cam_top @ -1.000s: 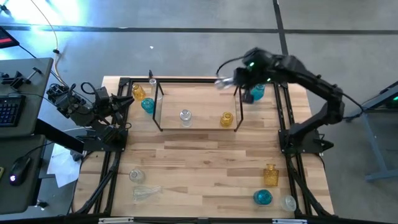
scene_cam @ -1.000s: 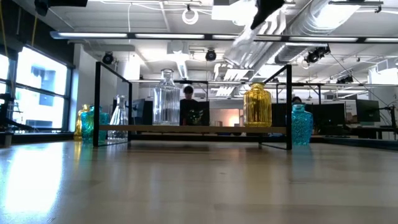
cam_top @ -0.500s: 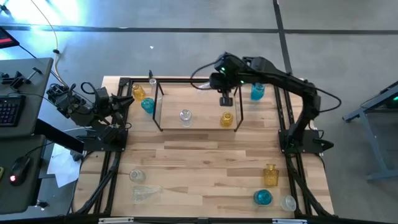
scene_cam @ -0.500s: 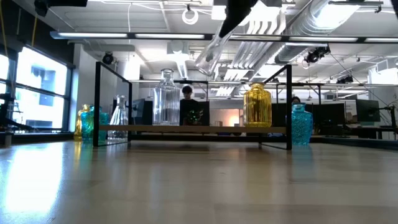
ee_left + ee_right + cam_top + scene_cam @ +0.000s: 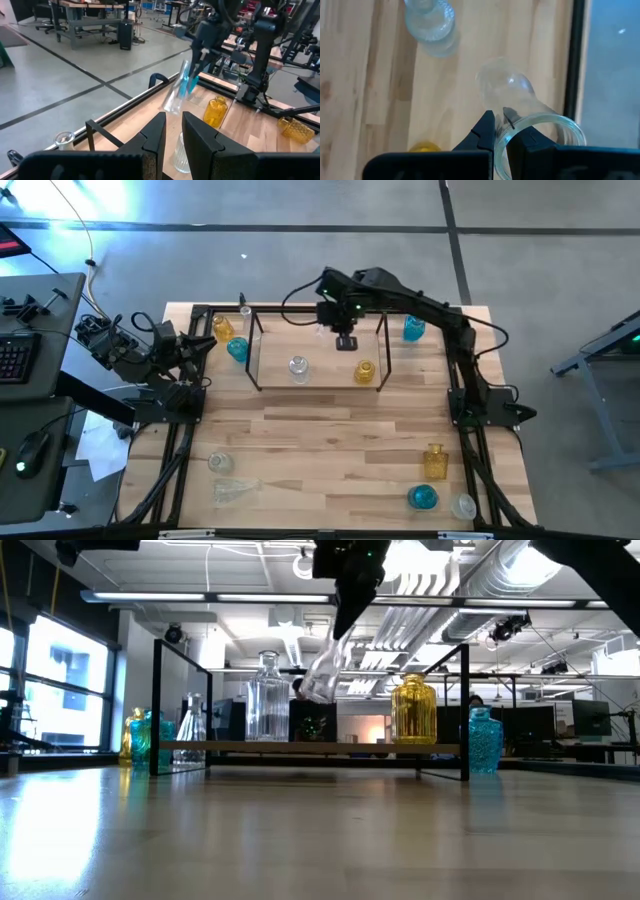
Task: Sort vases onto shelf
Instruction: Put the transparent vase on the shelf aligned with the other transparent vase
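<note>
A: Left gripper (image 5: 172, 137) sat parked off the table's left edge, jaws slightly apart, nothing between them. Amber vase (image 5: 222, 329) and blue vase (image 5: 237, 349) stood just to its right, outside the shelf (image 5: 254, 352).

B: Right gripper (image 5: 501, 131)?

A: Over the shelf, pinched on the rim of a clear vase (image 5: 322, 675) — it hung tilted in the air. Below the gripper on the shelf floor: a clear bottle (image 5: 298, 367) to its left, a yellow vase (image 5: 365, 370) to its right.
</note>
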